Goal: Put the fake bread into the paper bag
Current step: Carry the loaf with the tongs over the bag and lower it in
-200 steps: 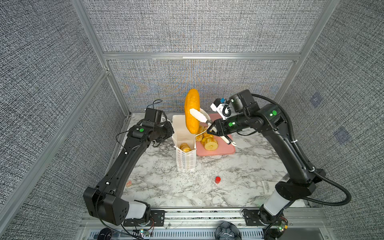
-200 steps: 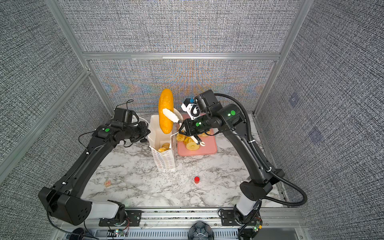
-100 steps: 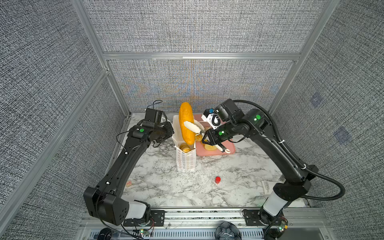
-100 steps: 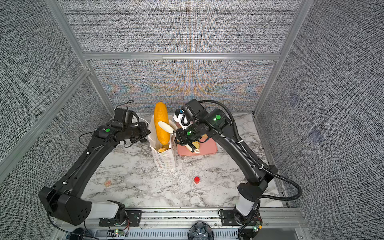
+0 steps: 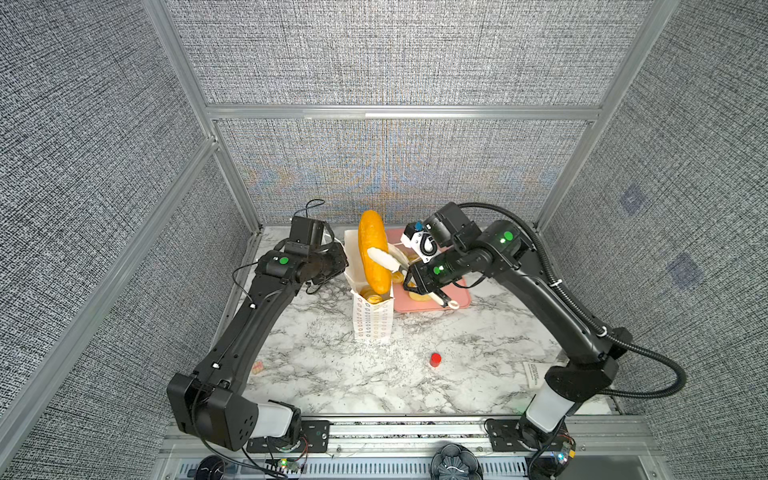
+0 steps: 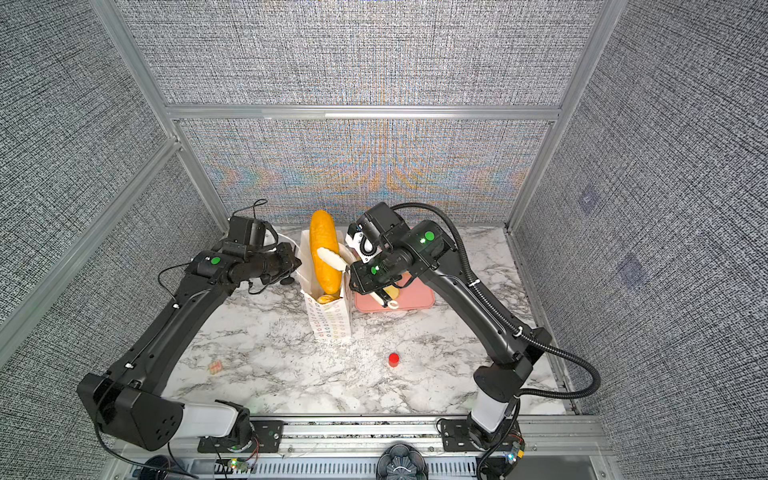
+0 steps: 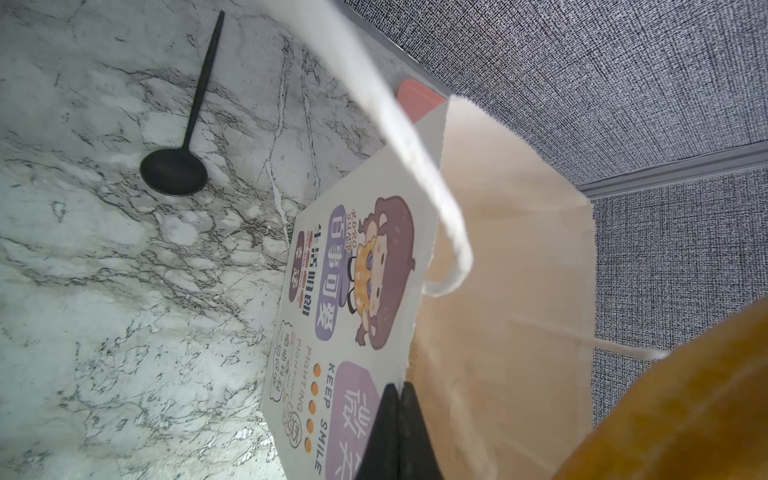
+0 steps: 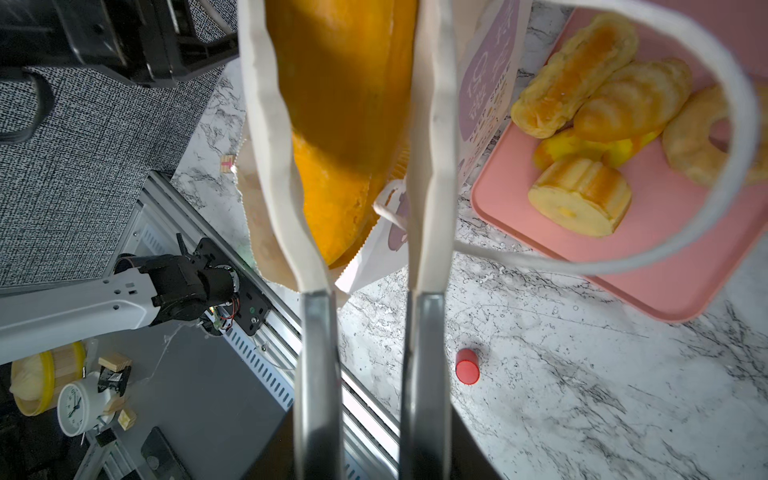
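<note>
Left jaws pinch the paper bag (image 5: 372,322) rim while right jaws hold tongs gripping the long loaf (image 5: 372,237), half inside; releasing it cleanly seems next.

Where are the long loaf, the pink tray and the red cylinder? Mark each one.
long loaf (image 5: 372,232): in a top view, on the upper half of its crust.
pink tray (image 8: 665,266): in the right wrist view, on bare floor near its rim.
red cylinder (image 5: 435,358): in a top view, on its top face.

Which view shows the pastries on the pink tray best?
The right wrist view: the pastries lie close, unhidden, on the pink tray. In both top views the right arm covers most of them. The left wrist view shows only a tray corner.
</note>
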Robot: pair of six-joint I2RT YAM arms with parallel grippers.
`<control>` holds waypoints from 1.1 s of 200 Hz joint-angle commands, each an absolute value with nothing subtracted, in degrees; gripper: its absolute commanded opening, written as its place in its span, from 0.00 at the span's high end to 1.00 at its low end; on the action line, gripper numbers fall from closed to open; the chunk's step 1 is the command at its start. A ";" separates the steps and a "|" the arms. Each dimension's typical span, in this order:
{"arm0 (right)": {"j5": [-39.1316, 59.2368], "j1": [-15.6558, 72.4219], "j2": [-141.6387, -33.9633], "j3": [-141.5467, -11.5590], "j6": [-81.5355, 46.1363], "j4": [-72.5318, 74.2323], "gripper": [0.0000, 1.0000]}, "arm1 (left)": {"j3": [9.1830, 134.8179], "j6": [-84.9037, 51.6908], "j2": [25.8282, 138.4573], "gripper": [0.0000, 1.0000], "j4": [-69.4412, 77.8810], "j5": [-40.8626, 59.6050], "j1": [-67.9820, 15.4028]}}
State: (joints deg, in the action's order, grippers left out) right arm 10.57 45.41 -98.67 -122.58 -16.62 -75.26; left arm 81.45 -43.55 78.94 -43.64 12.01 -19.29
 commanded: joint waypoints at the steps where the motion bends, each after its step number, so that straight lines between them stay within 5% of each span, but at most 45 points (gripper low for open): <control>1: 10.03 45.55 -98.35 -122.48 -16.75 -74.27 0.60 | 81.30 -43.48 78.38 1.00 -43.15 11.89 -19.16; 72: 9.71 45.56 -97.91 -123.08 -16.70 -74.34 0.46 | 81.38 -43.41 78.48 1.00 -43.24 11.79 -19.16; 220: 8.35 43.13 -97.75 -128.28 -17.36 -74.71 0.49 | 81.55 -43.32 77.90 1.00 -43.95 11.16 -19.16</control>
State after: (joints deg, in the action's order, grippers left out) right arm 8.84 44.01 -98.54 -127.48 -16.71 -75.31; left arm 81.41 -43.55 78.30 -43.88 11.94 -19.29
